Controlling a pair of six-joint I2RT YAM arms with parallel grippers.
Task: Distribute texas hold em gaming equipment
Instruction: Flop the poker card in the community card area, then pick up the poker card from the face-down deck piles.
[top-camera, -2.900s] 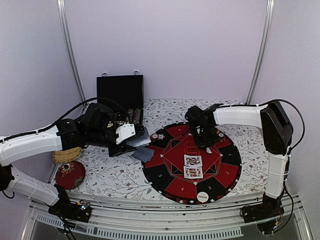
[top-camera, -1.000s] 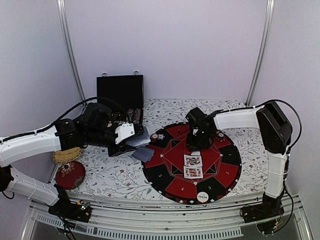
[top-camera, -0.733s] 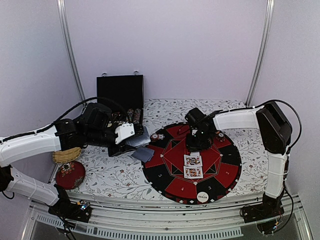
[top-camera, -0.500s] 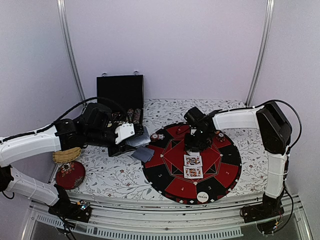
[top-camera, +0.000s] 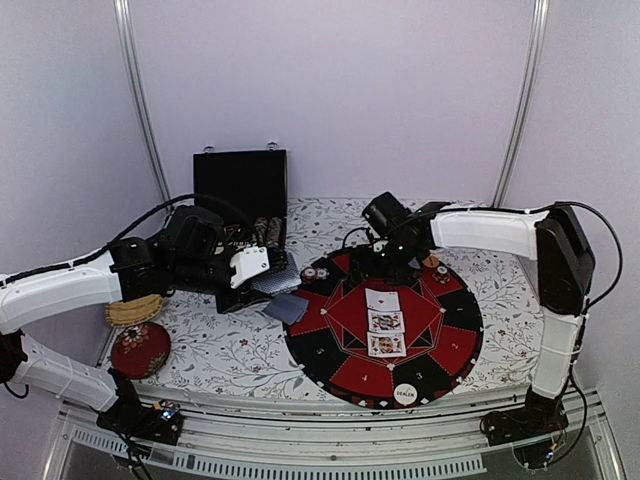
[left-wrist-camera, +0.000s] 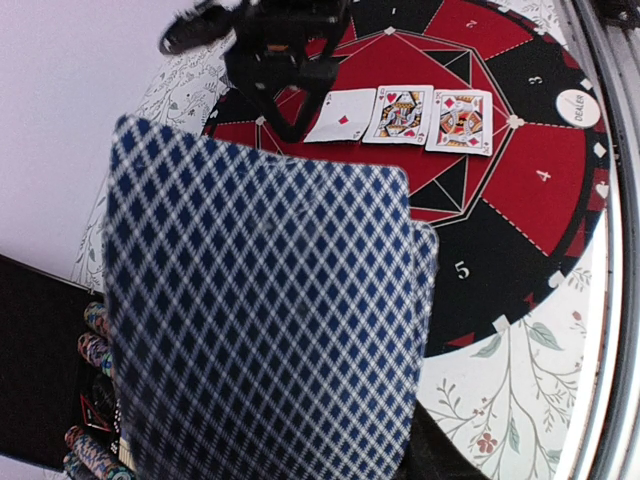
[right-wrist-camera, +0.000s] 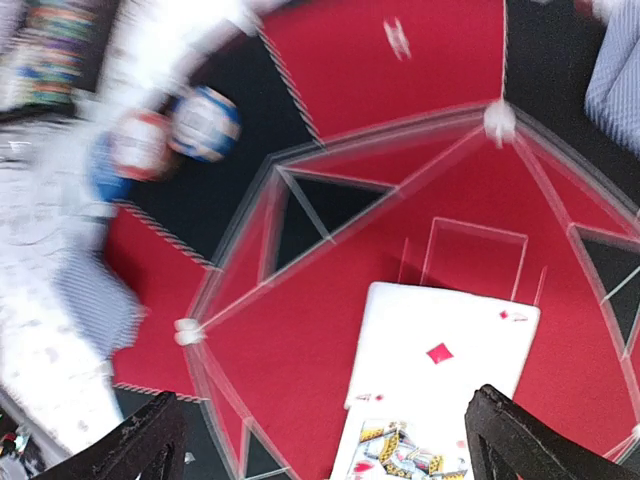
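My left gripper (top-camera: 258, 272) holds a fan of blue-diamond-backed playing cards (left-wrist-camera: 260, 310), which hide its fingers in the left wrist view. Three face-up cards lie in a row on the mat's red centre: an ace of diamonds (top-camera: 383, 299) (right-wrist-camera: 445, 355) and two face cards (top-camera: 386, 321) (top-camera: 386, 344). My right gripper (top-camera: 366, 262) (right-wrist-camera: 325, 440) hangs open just beyond the ace, with nothing between its fingertips (right-wrist-camera: 150, 440). A white DEALER button (top-camera: 405, 394) sits at the mat's near rim. Striped chips (top-camera: 315, 272) rest on its far left edge.
The round red-and-black mat (top-camera: 460, 345) covers the right half of the floral cloth. An open black chip case (top-camera: 240, 185) stands at the back left. Two overlapping grey-backed cards lie at the mat's left edge. A woven basket (top-camera: 130, 312) and a red cushion (top-camera: 140, 350) are near left.
My right gripper opened and let go of the ace, which now lies above the two face cards. It then drew back toward the mat's far left. The left arm has not moved.
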